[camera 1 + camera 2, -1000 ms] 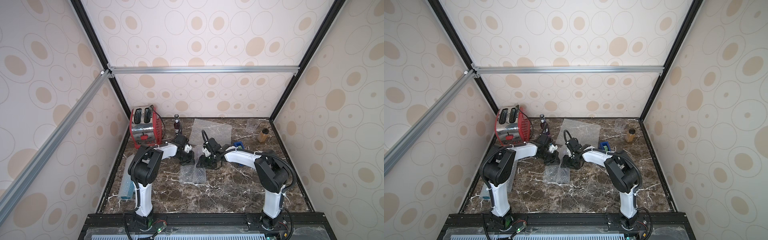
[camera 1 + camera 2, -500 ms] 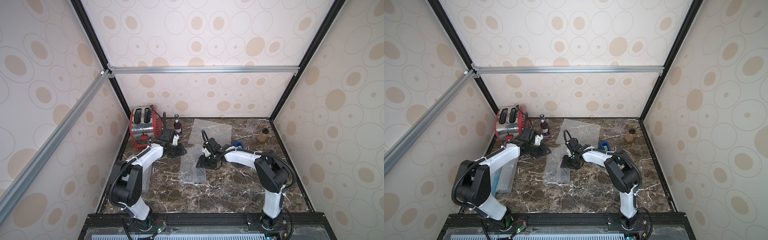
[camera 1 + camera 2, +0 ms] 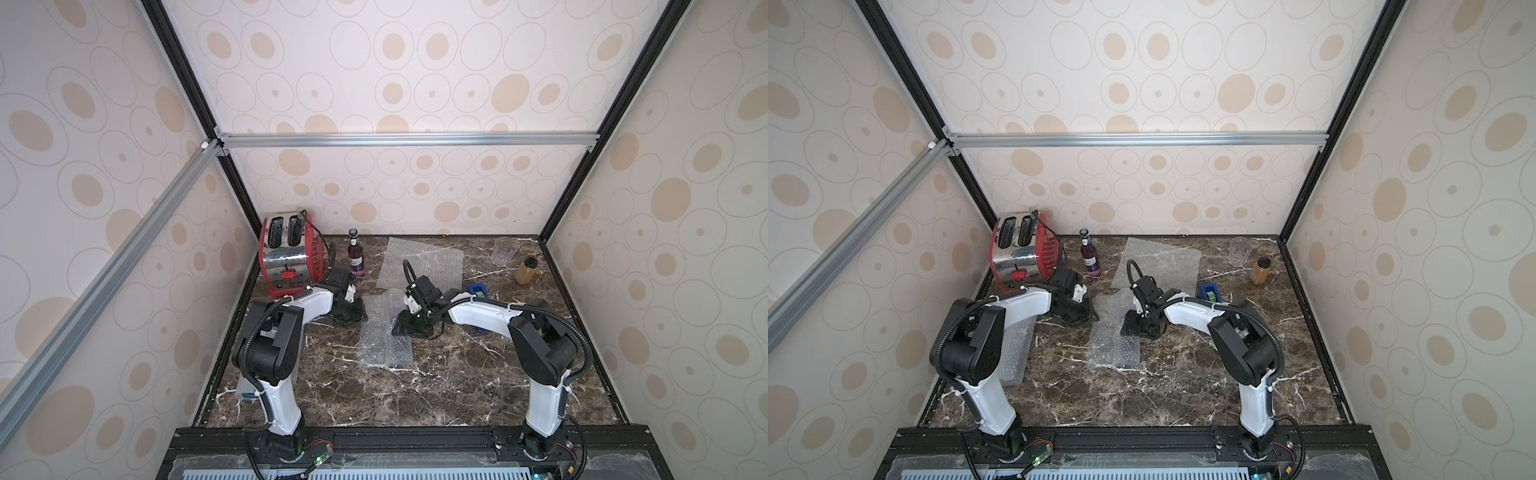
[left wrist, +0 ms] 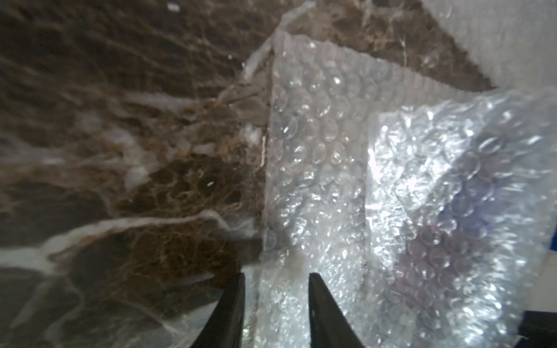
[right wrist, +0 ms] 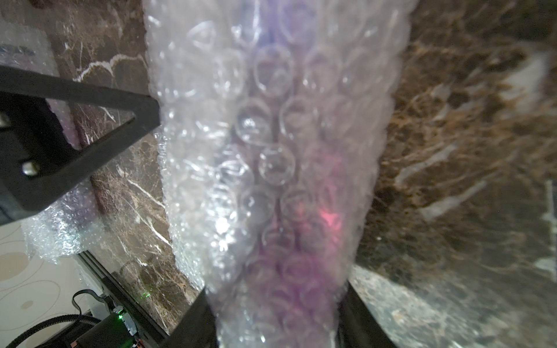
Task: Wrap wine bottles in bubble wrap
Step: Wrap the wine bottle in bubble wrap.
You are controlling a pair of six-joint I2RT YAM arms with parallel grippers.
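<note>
A wine bottle (image 5: 301,217) with purple liquid lies rolled in bubble wrap (image 3: 382,345) (image 3: 1113,349) mid-table. My right gripper (image 5: 275,292) (image 3: 405,328) is shut on this wrapped bottle from the right. At the wrap's left edge is my left gripper (image 4: 275,274) (image 3: 360,318), its jaws apart with the loose edge of the bubble wrap (image 4: 316,150) lying between them. A second purple wine bottle (image 3: 356,259) (image 3: 1091,259) stands upright and bare at the back, left of a flat bubble wrap sheet (image 3: 419,262).
A red toaster (image 3: 291,253) stands in the back left corner. At the back right are a clear cup (image 3: 505,251) and an amber jar (image 3: 525,270). A blue tape dispenser (image 3: 478,291) sits behind my right arm. A bubble-wrapped bundle (image 3: 1013,349) lies by the left wall.
My left gripper let go of the wrap, swung back-left toward the toaster, then came back to the wrap's left edge with its jaws apart. The right arm has not moved.
</note>
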